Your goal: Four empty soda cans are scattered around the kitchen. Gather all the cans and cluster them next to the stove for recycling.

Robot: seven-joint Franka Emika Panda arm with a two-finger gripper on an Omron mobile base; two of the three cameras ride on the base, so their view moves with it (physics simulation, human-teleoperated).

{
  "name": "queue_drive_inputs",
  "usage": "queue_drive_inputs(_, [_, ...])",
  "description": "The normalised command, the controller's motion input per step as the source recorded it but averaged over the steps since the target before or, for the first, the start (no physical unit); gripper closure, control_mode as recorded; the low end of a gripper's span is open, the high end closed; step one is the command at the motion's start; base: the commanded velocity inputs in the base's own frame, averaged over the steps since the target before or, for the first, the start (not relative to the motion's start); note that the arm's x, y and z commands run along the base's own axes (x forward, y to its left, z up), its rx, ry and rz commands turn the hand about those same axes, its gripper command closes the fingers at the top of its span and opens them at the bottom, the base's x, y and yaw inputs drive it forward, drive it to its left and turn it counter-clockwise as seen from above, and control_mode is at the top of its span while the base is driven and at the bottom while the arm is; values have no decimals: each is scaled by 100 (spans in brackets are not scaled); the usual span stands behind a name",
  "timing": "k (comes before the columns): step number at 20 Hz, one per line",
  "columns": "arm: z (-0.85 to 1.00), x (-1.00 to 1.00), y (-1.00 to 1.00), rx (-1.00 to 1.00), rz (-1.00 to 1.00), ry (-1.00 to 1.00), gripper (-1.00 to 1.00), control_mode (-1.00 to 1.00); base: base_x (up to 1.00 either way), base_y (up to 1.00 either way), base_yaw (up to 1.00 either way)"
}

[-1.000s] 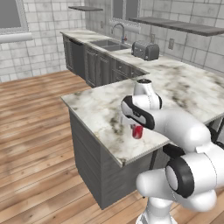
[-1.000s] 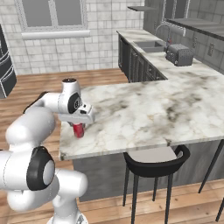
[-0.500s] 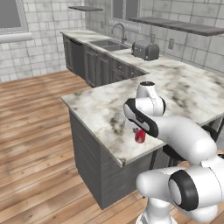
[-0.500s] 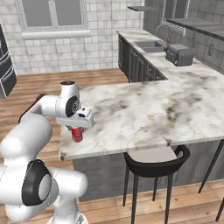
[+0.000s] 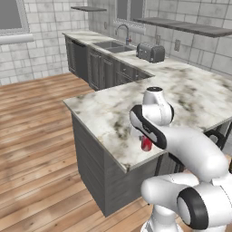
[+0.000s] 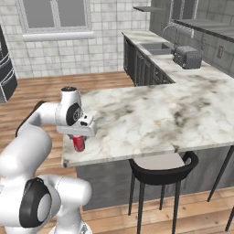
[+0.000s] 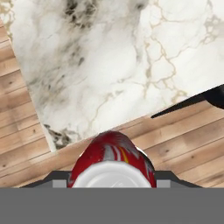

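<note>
A red soda can [image 5: 146, 144] with a silver top hangs upright over the near corner of the marble counter [image 5: 102, 113], and my gripper [image 5: 144, 137] is shut on it. From the right base the same can [image 6: 79, 143] sits under the white hand, gripper [image 6: 79, 137], at the counter's front left edge [image 6: 137, 153]. In the hand view the can [image 7: 111, 157] fills the bottom centre between the fingers, with marble [image 7: 100, 57] and wood floor [image 7: 183, 144] below it. The stove is out of view.
A toaster [image 5: 151, 52] and a sink with a tap [image 5: 113, 44] stand on the far counter run. A black stool [image 6: 162, 167] is tucked under the counter's front. Wood plank floor [image 5: 36, 136] lies open to the left.
The hand with the red can has drifted a little lower and toward the counter's near edge. The grip has stayed shut.
</note>
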Motion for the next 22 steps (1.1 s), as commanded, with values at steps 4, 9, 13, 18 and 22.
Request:
queue_drive_inputs(4, [0, 0, 0, 0, 0, 0, 100, 100, -18, 21, 0])
queue_drive_inputs(9, [0, 0, 0, 0, 0, 0, 100, 100, -39, 34, 1])
queue_drive_inputs(13, [0, 0, 0, 0, 0, 0, 100, 100, -35, 49, 0])
queue_drive_inputs(18, [0, 0, 0, 0, 0, 0, 100, 100, -27, 61, 0])
queue_drive_inputs(22, [0, 0, 0, 0, 0, 0, 100, 100, -3, 72, 3])
